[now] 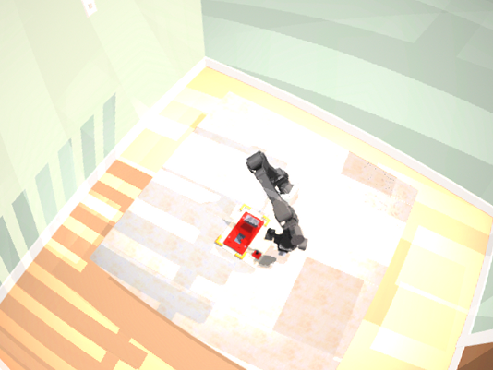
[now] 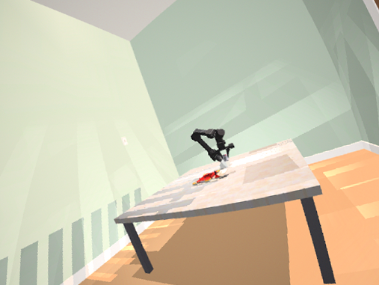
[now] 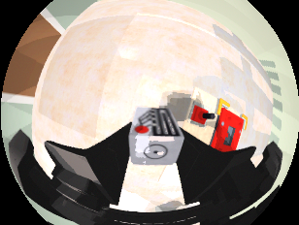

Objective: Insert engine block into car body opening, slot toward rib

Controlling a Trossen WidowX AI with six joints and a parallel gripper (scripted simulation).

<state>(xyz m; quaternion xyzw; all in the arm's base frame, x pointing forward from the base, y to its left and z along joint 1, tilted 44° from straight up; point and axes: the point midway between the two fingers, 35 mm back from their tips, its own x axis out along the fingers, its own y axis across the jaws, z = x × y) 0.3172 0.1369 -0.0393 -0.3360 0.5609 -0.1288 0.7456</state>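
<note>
My gripper point(image 3: 152, 127) is shut on the grey engine block point(image 3: 156, 141), which has a red dot, dark stripes on top and a round mark on its near face. The gripper is beside the car body in the top view and holds the block above the table, clear of the body. The red car body point(image 1: 251, 236) point(image 2: 207, 178) lies flat on the table, at the right of the wrist view point(image 3: 236, 119). Its opening point(image 1: 240, 237) shows as a grey patch. The rib and the block's underside cannot be made out.
Yellow corner brackets point(image 1: 219, 240) point(image 3: 223, 105) stand around the car body. A small red piece with a black peg point(image 1: 256, 254) point(image 3: 198, 114) stands beside the body, on the gripper's side. The arm point(image 1: 273, 198) point(image 2: 203, 144) reaches past the body's side.
</note>
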